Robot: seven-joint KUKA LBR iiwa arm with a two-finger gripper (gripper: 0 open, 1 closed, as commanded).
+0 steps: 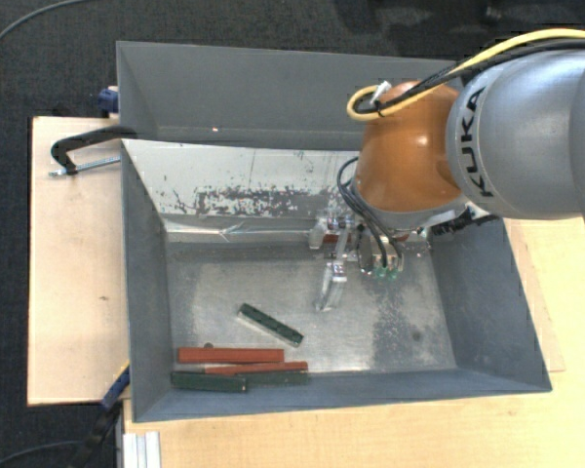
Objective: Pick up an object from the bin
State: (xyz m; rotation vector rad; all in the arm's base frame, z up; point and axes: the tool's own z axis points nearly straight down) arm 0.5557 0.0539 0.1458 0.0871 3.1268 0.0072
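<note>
Five slim, flat bars lay on the floor of the grey bin (224, 281). One, a short dark green bar (270, 325), lay alone and aslant near the middle of the floor. The other four lay together along the near wall: a red bar (231, 356), a thinner red stick (273, 367) just beside it, and two dark green bars end to end close against the wall.

The hand (331, 289), hung beneath the arm's orange cover (405, 154), stood over the middle of the floor. It was just above and to the right of the lone green bar in the view, and apart from it. Whether the hand was spread or pressed together could not be told.

The lone bar was the piece nearest the hand and probably the easiest to take. It looked light, stiff and thin. Because it lay flat on smooth metal, it would likely skid if nudged from one side. The best hold would be across its narrow width at mid-length, so that it lifted level. The four bars by the wall were crowded together, leaving little room for a grip around any one of them.
</note>
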